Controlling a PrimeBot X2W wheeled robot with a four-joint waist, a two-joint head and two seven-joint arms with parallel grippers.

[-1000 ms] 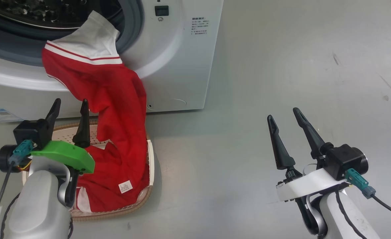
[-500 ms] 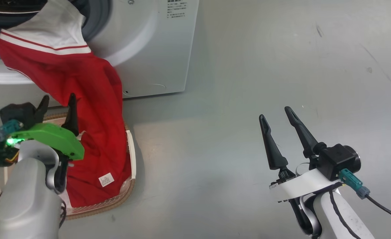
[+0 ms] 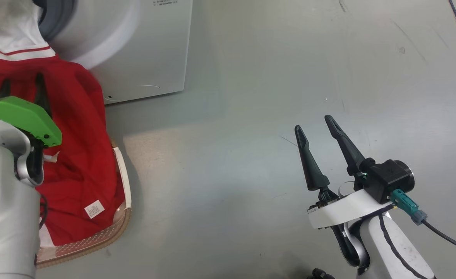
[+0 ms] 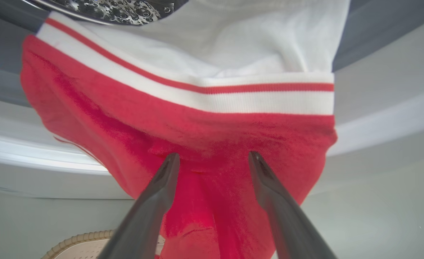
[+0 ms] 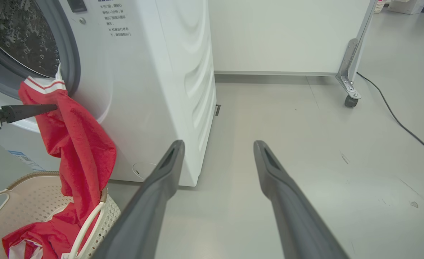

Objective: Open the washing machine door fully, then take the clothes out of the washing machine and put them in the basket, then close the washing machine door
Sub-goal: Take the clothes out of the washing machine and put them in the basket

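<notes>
One clothes [image 3: 77, 155] item hangs from the one machine [image 3: 143, 58] into the one basket [image 3: 122, 174], at twelve o'clock of the spread, empty left gripper [image 4: 213, 160]; the right gripper [image 3: 312, 123], likewise spread and empty, sits at three o'clock.

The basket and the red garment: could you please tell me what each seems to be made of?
The basket looks like moulded cream plastic, matte, judging by its regular perforations and smooth handles; its brown rim looks woven, though probably moulded too. The clothes look like soft knitted fabric, matte: they drape in folds, with ribbed striped trim.
</notes>
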